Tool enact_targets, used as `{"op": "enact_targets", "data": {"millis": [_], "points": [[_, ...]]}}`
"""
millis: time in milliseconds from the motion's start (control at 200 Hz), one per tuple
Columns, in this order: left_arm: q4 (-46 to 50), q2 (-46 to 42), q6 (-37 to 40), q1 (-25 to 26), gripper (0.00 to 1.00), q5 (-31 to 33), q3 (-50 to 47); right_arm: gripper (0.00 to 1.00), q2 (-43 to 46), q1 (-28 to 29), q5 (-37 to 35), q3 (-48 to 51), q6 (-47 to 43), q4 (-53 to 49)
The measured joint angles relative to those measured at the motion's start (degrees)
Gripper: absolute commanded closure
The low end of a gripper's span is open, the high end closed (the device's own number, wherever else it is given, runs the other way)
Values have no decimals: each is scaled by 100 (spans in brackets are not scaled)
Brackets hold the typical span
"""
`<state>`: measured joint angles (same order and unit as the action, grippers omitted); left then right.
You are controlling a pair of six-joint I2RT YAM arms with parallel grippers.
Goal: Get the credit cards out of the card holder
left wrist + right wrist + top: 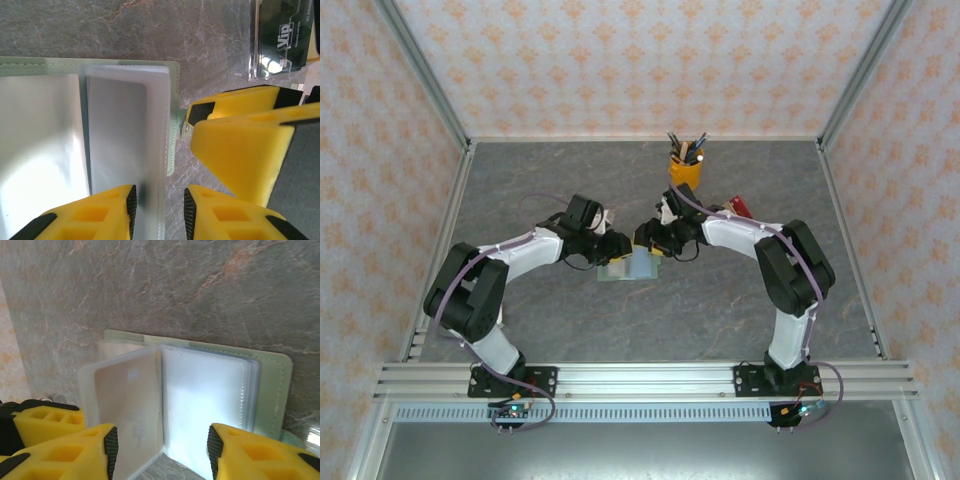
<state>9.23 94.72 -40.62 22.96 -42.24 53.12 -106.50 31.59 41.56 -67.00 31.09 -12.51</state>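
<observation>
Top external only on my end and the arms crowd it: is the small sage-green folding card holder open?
Observer: Yes. The right wrist view shows the sage-green card holder spread open, its clear plastic sleeves fanned up.
Operator: Anything inside the sleeves?
Observer: One raised clear sleeve has a tan card-sized insert in it; the print is unreadable.
Operator: Is either gripper holding anything?
Observer: No. The right gripper is open astride the sleeves, and the left gripper is open over a sleeve edge.
</observation>
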Motion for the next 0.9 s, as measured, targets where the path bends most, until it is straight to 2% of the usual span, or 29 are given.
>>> {"op": "enact_targets", "data": {"millis": [265,581,901], "points": [[-52,55,17,66,69,-17,-4,47,114,-164,70,144,192,245],[619,55,160,66,67,756,17,51,111,-153,267,116,160,201],[1093,52,170,57,68,1440,39,52,-188,24,214,-286,-87,-225]]}}
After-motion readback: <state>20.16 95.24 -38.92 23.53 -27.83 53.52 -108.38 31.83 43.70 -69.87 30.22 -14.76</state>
